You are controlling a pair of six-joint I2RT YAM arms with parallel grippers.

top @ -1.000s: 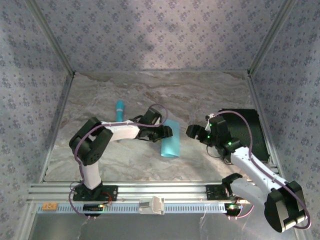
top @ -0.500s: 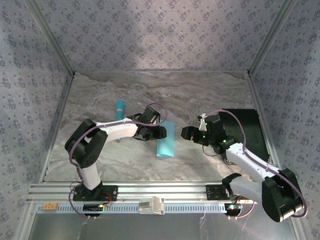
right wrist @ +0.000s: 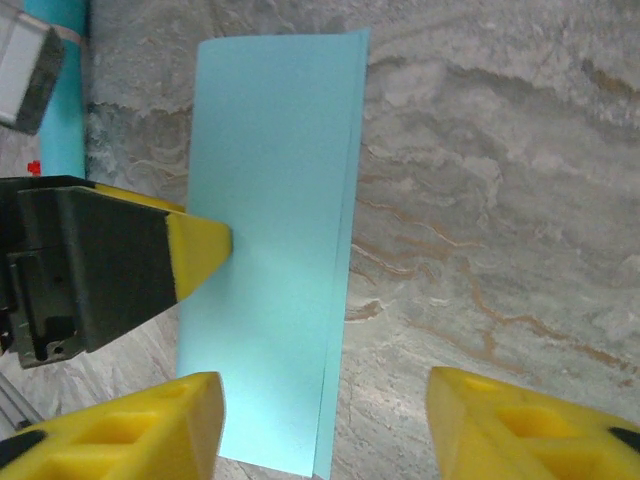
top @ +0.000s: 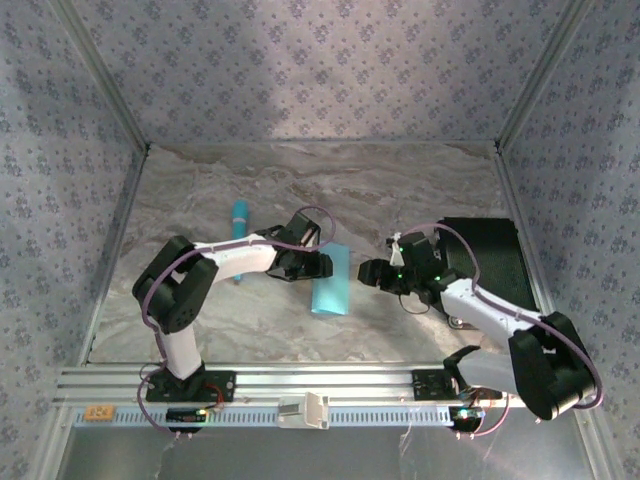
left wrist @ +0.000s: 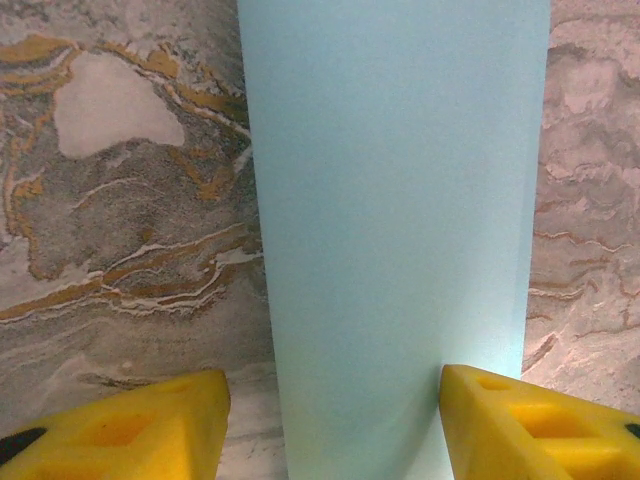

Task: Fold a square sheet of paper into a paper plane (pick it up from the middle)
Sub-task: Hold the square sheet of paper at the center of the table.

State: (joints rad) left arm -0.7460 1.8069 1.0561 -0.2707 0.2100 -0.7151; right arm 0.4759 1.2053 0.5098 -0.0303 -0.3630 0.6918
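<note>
While straddling the folded sheet of paper (top: pixel 332 282) at mid-frame with left claw (top: pixel 316 266) half open, gripping nothing, and right claw (top: pixel 367 272) hovering just right, likewise apart and empty, reckon on featherlight, floppy, crease-prone stuff: pinch mid-length, gently.

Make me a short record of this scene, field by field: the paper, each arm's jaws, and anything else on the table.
paper: square sheet of paper, folded in half into a long rectangle, flat on the marble table
left gripper: jaws open, astride the paper, one fingertip at its long edge
right gripper: jaws open, by the opposite long edge, holding nothing
other: turquoise stick beyond the left arm; black mat on the right
</note>
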